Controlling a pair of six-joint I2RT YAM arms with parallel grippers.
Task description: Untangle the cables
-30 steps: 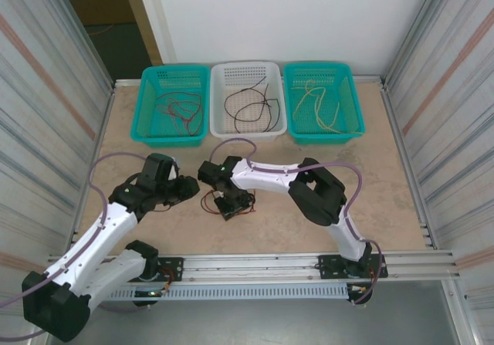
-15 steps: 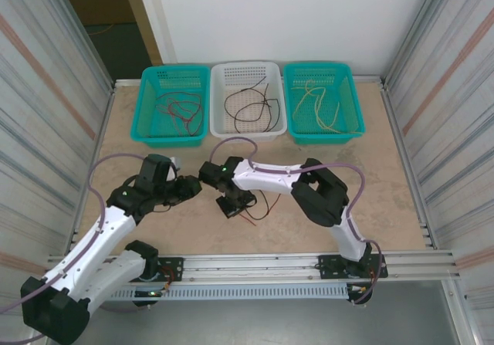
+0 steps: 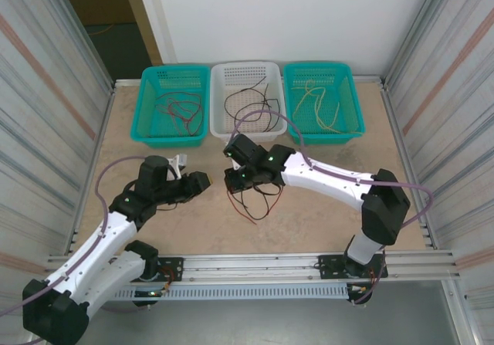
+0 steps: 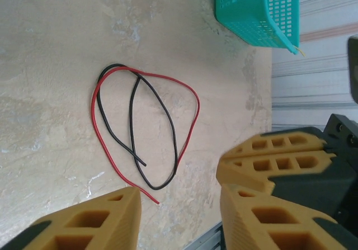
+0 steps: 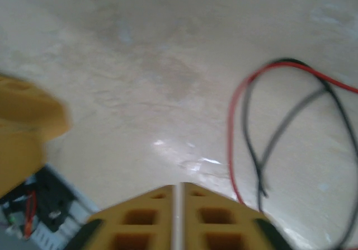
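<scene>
The right gripper (image 5: 178, 189) has its two yellow fingers pressed together with nothing between them, and it hangs low over the table (image 3: 347, 198). In the top view it (image 3: 235, 178) sits at the middle of the table, its arm reaching in from the right. The left gripper (image 4: 179, 202) stands open, its fingers parted and empty, and in the top view it (image 3: 197, 182) points toward the right gripper from close by on the left. A red cable (image 4: 93, 116) and a black cable (image 4: 130, 116) lie flat on the table just beyond both grippers, looped loosely across each other and touched by neither. The right wrist view shows them to the right of the closed fingers, the red cable (image 5: 231, 121) outside the black cable (image 5: 250, 144). Along the far edge stand three baskets side by side: a left teal basket (image 3: 147, 138) holding dark red cables (image 3: 179, 112), a white basket (image 3: 247, 65) holding black cables (image 3: 251, 112), and a right teal basket (image 3: 320, 66) holding yellow cables (image 3: 316, 102).
</scene>
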